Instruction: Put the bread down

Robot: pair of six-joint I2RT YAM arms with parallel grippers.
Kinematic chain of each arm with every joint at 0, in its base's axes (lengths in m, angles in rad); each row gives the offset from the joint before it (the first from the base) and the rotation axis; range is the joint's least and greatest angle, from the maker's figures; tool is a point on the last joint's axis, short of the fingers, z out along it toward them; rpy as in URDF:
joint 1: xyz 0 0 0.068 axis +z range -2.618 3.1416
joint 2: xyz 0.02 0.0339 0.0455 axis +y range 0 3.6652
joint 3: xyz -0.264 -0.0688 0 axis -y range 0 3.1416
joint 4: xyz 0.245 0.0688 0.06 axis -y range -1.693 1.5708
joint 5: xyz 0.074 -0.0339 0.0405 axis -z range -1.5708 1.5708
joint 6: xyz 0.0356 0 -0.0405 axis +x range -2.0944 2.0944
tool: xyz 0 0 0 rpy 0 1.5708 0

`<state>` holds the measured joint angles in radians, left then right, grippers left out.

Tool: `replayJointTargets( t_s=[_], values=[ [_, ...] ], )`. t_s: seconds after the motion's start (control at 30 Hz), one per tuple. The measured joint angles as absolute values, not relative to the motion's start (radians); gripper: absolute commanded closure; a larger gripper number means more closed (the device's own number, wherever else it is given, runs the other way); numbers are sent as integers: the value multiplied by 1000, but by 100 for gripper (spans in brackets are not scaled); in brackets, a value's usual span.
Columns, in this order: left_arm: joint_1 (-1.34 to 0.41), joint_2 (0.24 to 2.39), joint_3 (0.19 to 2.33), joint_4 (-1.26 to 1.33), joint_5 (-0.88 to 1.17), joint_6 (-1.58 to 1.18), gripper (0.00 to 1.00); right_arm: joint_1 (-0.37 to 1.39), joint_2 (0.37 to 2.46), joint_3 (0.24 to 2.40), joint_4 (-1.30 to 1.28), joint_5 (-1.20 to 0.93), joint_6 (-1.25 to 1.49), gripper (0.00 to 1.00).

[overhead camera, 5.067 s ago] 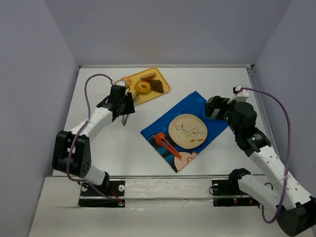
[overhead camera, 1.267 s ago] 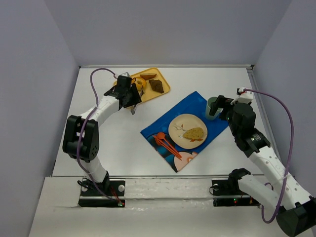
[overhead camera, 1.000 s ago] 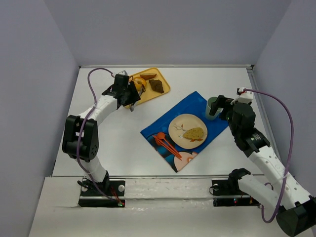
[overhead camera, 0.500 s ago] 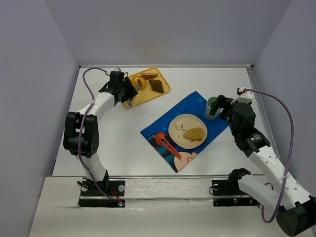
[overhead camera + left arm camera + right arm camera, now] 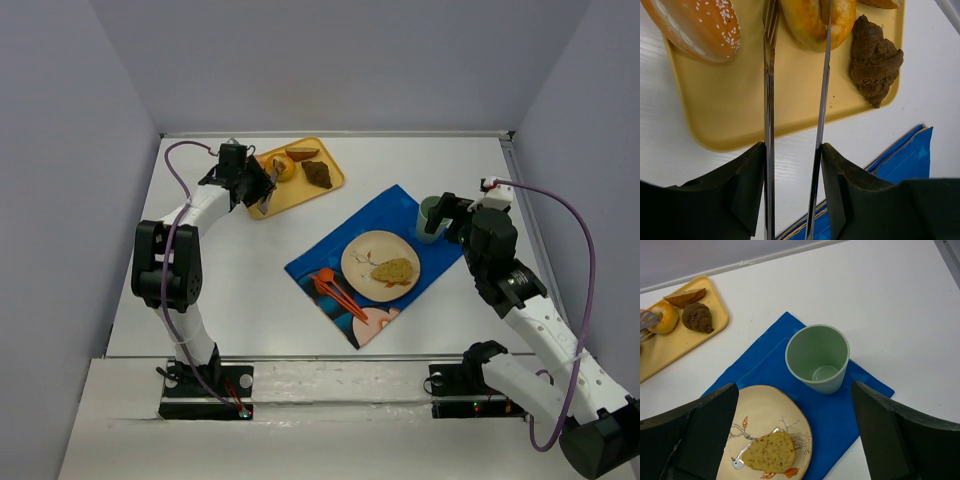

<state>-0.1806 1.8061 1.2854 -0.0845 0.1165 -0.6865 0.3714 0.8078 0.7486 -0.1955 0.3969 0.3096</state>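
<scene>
A seeded slice of bread (image 5: 393, 270) lies on the cream plate (image 5: 362, 252); it also shows in the right wrist view (image 5: 771, 453). My left gripper (image 5: 243, 180) is half closed on metal tongs (image 5: 769, 100), whose two blades stand apart and empty over the yellow tray (image 5: 735, 110), tips by a doughnut (image 5: 810, 20). My right gripper (image 5: 447, 215) is open and empty, hovering above the green cup (image 5: 817, 357) and the plate (image 5: 757, 407).
The tray (image 5: 300, 193) at the back left also holds a sesame bun (image 5: 697, 22), a dark croissant (image 5: 874, 62) and a wedge (image 5: 303, 154). A blue cloth (image 5: 320, 262) under the plate carries the cup (image 5: 430, 215) and orange utensils (image 5: 335, 290).
The plate was bare five seconds ago and now holds the bread slice. In the last second my left gripper has carried the tongs further left and back over the tray. The right arm has stayed still.
</scene>
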Motion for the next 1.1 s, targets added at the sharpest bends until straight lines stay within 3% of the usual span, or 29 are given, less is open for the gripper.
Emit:
replayJointTargets(
  t_s=[0.27,0.4,0.63,0.87,1.1],
  values=[
    [-181,1834,1310,-83,121,-707,73,371,815,749,-196,398,310,0],
    [-181,1835,1310,-82,124,-709,79,371,814,749,-196,399,310,0],
    [-184,1769,1243,-76,122,-698,80,371,808,749,-196,399,310,0],
    [-227,1459,1025,-91,89,-685,77,371,792,749,-195,399,310,0],
    [-485,1290,947,-88,90,-623,72,371,794,749,-195,397,311,0]
  ],
)
